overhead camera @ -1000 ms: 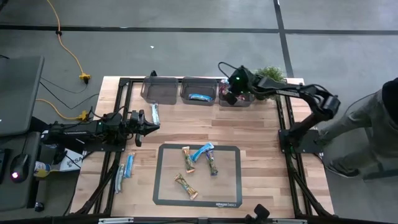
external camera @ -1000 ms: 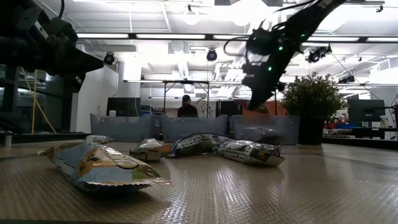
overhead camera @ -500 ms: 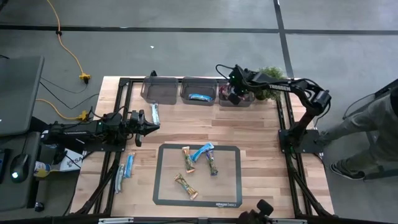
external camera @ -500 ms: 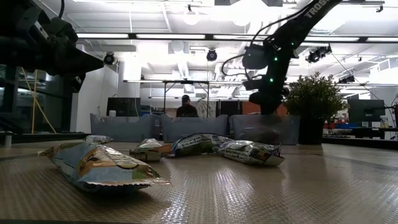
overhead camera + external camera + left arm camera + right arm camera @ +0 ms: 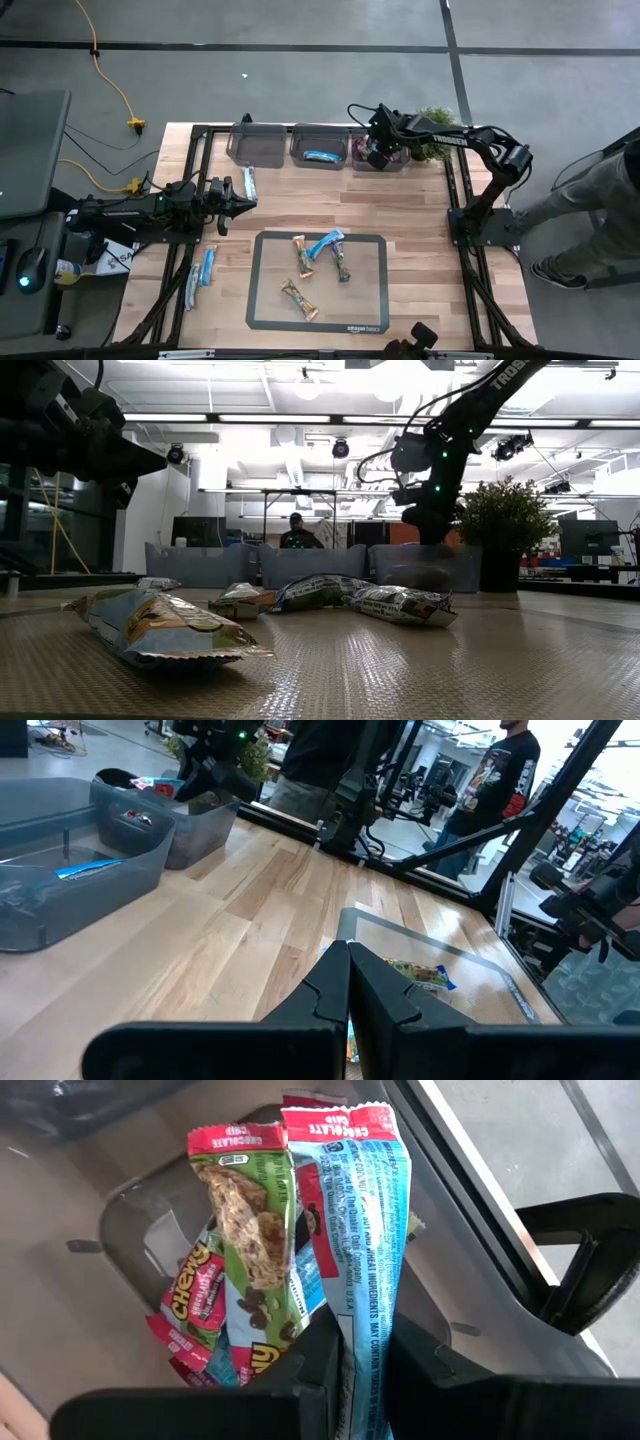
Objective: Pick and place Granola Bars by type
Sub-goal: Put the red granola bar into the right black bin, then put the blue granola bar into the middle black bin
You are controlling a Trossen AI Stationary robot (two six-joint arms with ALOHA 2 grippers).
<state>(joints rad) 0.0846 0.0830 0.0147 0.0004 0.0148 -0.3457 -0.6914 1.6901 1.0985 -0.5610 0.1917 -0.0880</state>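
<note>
Right gripper (image 5: pixel 345 1355) fingers are pinching a light blue wrapped bar (image 5: pixel 345 1210) with a red end over the clear grey bin (image 5: pixel 380 158), upper right of frame; wrapper is risking snagging the rim on release; left gripper (image 5: pixel 348 965) is sitting closed, empty, mid-left.

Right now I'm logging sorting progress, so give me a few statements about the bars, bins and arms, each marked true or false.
1. The right gripper holds a light blue Granola Bar over the right-hand bin. True.
2. The middle bin holds a bright blue bar. True.
3. Six bars lie on the dark mat. False: four lie on it.
4. The left gripper holds a bar. False: its fingers are shut on nothing, and it waits at the table's left side.
5. The right-hand bin holds no bars. False: red-pink wrappers lie in it.
</note>
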